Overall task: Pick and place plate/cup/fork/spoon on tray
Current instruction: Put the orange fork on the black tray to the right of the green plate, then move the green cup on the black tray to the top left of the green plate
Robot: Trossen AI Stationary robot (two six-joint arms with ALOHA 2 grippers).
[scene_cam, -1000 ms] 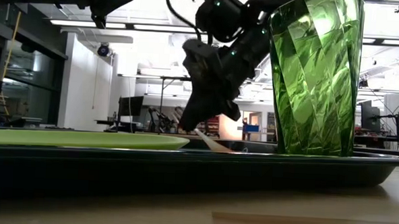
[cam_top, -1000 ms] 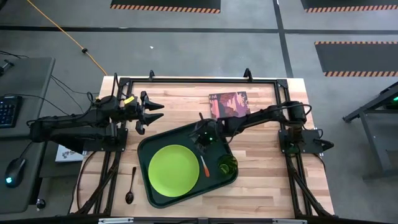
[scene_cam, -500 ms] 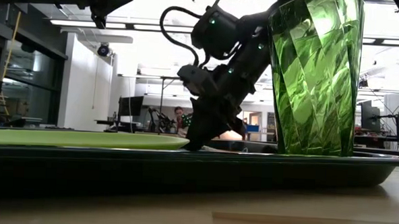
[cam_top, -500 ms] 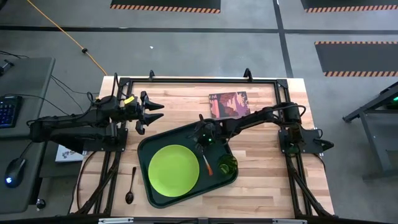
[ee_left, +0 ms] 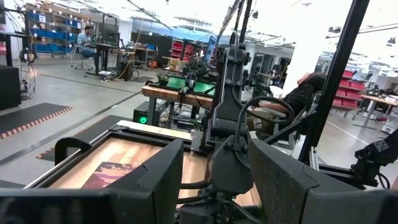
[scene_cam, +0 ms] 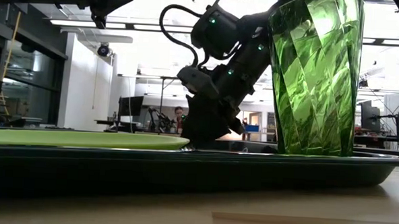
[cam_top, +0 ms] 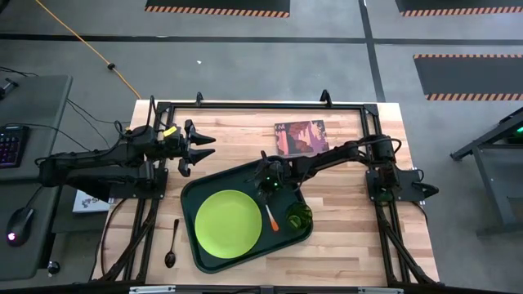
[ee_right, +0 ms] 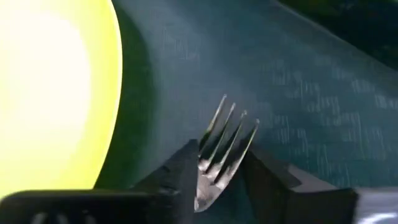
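Note:
The dark-green tray [cam_top: 189, 200] lies mid-table. On it rest the lime-green plate [cam_top: 228, 221], the green cup [cam_top: 297, 216] standing upright, and between them the fork [cam_top: 270, 217] with its orange handle. My right gripper [cam_top: 266, 186] is low over the tray at the fork's tine end, fingers open on either side of the tines [ee_right: 224, 140]. The dark spoon [cam_top: 172, 243] lies on the wood to the left of the tray. My left gripper [cam_top: 200, 147] hovers open above the table's far left, holding nothing. My right gripper stands open around the fork's tine end [ee_right: 214, 165], slanting down from the table's far right, its fingers [ee_right: 183, 171] along the fork. Whether a finger touches the tines I cannot tell. The fork lies flat on the tray floor.
A small reddish picture book [cam_top: 300, 136] lies on the wood beyond the tray. Bare wood shows to the right of the tray and along the near edge. The black frame rails [cam_top: 261, 104] run around the table top.
My right gripper has sunk toward the tray with the fork, which hung tilted and now lies flat between plate and cup. In the low view its fingertips stand wider apart than half a second ago: it has opened.

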